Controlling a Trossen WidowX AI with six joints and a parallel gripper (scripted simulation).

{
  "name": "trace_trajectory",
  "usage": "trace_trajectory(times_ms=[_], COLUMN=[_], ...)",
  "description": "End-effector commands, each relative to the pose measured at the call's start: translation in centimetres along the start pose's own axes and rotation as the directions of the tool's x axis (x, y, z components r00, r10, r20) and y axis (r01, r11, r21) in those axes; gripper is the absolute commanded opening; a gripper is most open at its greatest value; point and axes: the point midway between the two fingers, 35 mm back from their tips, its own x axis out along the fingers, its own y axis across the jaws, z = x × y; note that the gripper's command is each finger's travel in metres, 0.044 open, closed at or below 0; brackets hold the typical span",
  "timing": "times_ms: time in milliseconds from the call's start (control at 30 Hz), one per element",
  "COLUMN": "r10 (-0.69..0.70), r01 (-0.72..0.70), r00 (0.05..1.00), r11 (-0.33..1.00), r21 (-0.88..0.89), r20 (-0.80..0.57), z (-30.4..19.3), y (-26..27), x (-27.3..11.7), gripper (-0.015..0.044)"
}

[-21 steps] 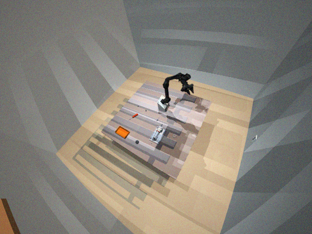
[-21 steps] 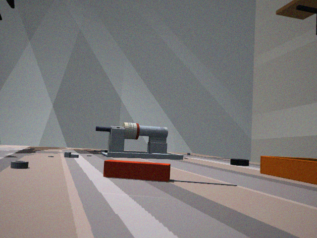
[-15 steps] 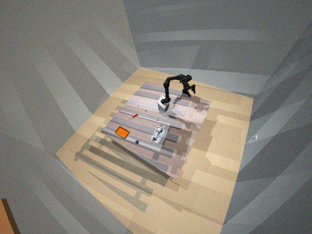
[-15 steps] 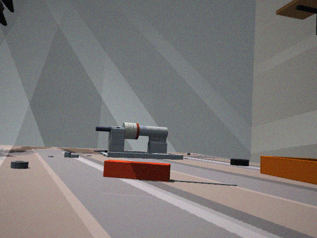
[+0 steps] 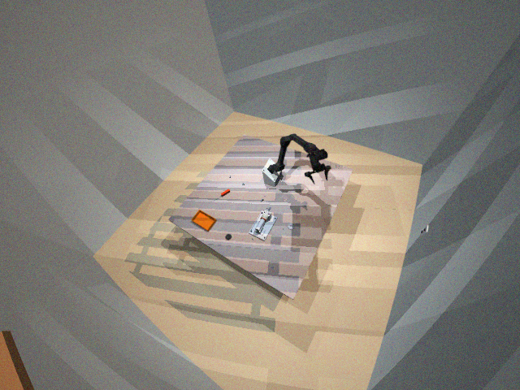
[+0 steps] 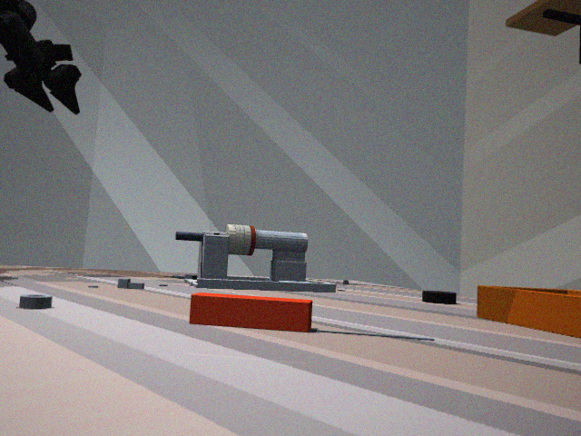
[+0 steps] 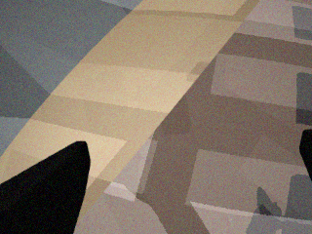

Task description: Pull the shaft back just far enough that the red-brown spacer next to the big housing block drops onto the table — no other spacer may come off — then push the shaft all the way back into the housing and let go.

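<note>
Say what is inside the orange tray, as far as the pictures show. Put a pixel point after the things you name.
From the top, the orange tray (image 5: 204,220) (image 6: 539,312) shows only its bare floor. In the exterior view, its near wall hides the inside.

Markings, top, exterior and wrist views: no text, label, brand, number or sign legible. Some surfaces are too small or too grainy (top view especially) to tell whether they bear any lettering.
</note>
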Motion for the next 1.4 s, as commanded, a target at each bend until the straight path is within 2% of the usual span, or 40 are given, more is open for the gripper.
trace_trajectory(times_ms=[0,133,333,500,633,800,1000,1200,1367], r10=[-0.111,-0.166,-0.245,-0.307,-0.355,-0.411,-0.473,-0.528,-0.558], r01=[0.101,0.124,0.106,0.038,-0.047,-0.181,-0.351,-0.498,-0.562], r00=[0.994,0.986,0.969,0.951,0.934,0.91,0.878,0.844,0.822], r11=[0.92,0.785,0.503,0.228,0.001,-0.266,-0.526,-0.702,-0.766], r21=[-0.379,-0.607,-0.858,-0.973,-0.999,-0.947,-0.775,-0.51,-0.312], r20=[-0.006,-0.013,-0.024,-0.035,-0.044,-0.058,-0.077,-0.097,-0.111], z=[-1.2,-2.0,-3.4,-4.8,-6.0,-7.8,-10.4,-13.7,-15.7], y=[-4.5,-7.6,-13.0,-17.8,-21.7,-26.7,-32.2,-37.1,-39.9], x=[5.5,8.3,11.4,13.1,13.8,14.0,12.9,10.7,9.0], gripper=[0.044,0.044,0.044,0.044,0.044,0.044,0.044,0.044,0.044])
